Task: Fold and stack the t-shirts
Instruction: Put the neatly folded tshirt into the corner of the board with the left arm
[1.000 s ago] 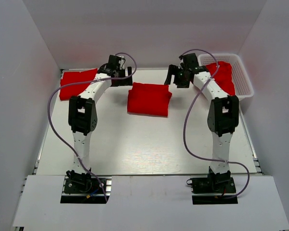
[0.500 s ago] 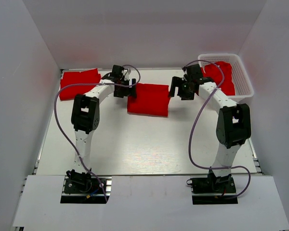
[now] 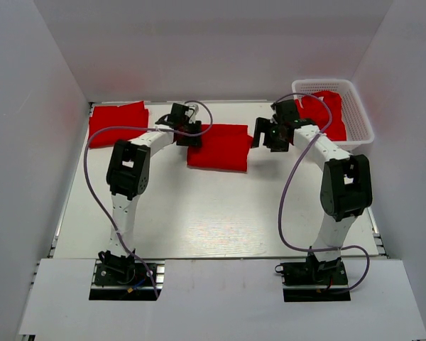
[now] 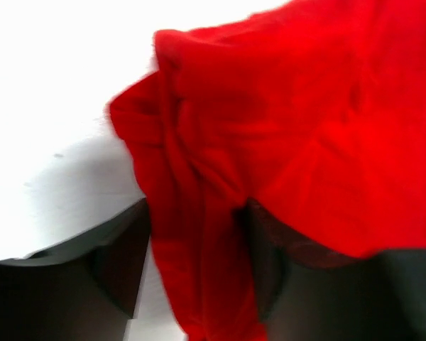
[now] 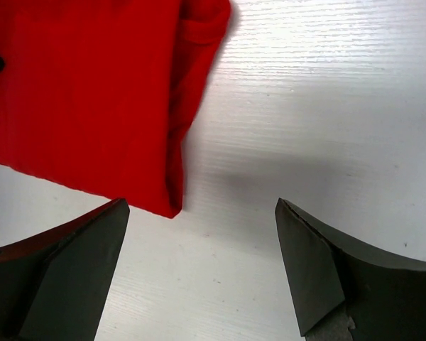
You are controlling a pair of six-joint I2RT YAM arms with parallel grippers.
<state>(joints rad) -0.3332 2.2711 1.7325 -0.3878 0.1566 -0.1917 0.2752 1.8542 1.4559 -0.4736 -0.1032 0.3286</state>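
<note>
From above, a folded bright red fabric t-shirt (image 3: 219, 147) is seen lying in the middle of the far part of the white table (image 3: 199, 213), between the two arms. The left gripper (image 3: 190, 130) is placed at its left edge and the right gripper (image 3: 266, 135) just beside its right edge. A pile of red folded t-shirts (image 3: 117, 122) is kept in the far left corner, and more red cloth (image 3: 325, 114) is held in the white plastic mesh basket (image 3: 362, 121) at the far right. In the left wrist view, a bunched edge of the shirt is found between the dark fingers (image 4: 121, 263), which appear to be closing on it. In the right wrist view, the jaws are spread wide over bare table, and only the shirt's near corner (image 5: 172, 206) is reached. The folded shirt is judged ready for carrying to the pile, so the left side must be gripped first
</note>
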